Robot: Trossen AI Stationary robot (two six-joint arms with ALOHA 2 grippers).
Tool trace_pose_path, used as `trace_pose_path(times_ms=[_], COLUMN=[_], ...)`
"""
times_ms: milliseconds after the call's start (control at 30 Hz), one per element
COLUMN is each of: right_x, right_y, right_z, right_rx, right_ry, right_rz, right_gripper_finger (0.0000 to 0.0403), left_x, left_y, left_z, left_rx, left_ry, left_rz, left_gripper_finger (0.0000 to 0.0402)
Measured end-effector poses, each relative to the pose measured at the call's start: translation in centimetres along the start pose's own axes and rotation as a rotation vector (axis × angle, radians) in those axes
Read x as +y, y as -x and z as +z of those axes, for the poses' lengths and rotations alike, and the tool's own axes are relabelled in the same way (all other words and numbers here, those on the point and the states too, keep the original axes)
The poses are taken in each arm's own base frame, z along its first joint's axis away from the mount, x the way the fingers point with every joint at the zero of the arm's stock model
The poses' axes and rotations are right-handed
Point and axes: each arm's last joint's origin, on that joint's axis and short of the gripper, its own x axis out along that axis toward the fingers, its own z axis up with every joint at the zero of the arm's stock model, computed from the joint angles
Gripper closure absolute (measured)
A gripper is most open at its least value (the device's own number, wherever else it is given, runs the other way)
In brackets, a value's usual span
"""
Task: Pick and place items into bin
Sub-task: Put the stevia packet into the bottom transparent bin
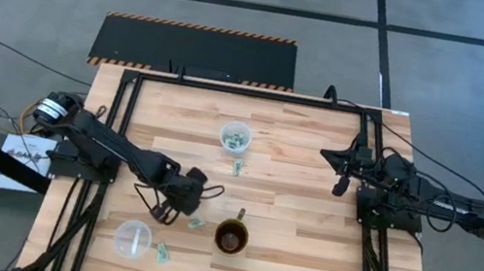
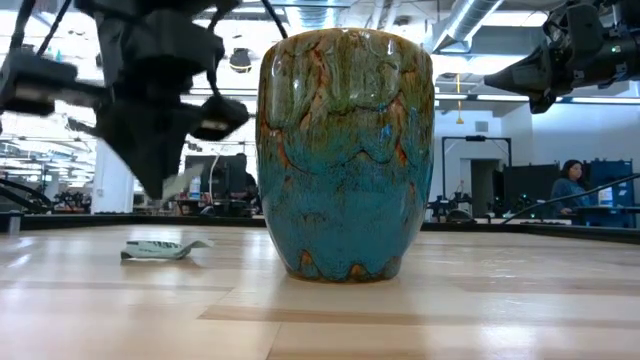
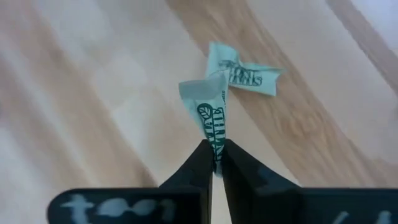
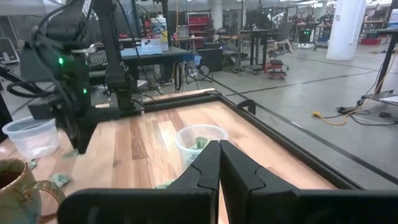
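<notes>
Left end effector (image 3: 215, 163) pinches a crumpled green-and-white item (image 3: 210, 112).

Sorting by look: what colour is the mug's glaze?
Mug: teal-blue with brown-green drips; low view.

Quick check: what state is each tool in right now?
Left tool: shut on a crumpled green-and-white piece, lifted above the table.
Right tool: shut, holding nothing.

Glazed brown-and-teal mug (image 1: 232, 237) on the wooden table (image 1: 296, 164) — near the front edge; a person (image 2: 571, 186) stands in the room beyond.
</notes>
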Motion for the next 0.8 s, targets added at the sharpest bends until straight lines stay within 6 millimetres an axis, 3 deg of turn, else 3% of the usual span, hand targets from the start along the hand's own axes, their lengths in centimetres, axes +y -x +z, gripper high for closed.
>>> trace_pose_path(times_ms=[233, 567, 800], right_x=[0.0, 0.0, 0.0], right_y=[0.0, 0.0, 0.0], right_z=[0.0, 0.0, 0.0], right_rx=[0.000, -0.001, -0.001], right_ry=[0.000, 0.000, 0.000], right_rz=[0.000, 0.000, 0.000], right_gripper_finger=[0.0403, 0.0403, 0.0403], left_x=[-0.3, -3.2, -6.0], left_y=[4.3, 11.2, 13.1], left_z=[-0.1, -0.9, -2.3], left_rx=[-0.070, -0.290, -0.243], left_ry=[0.227, 0.437, 0.771], left_rz=[0.045, 0.017, -0.103], left_gripper_finger=[0.0399, 0.0401, 0.0401])
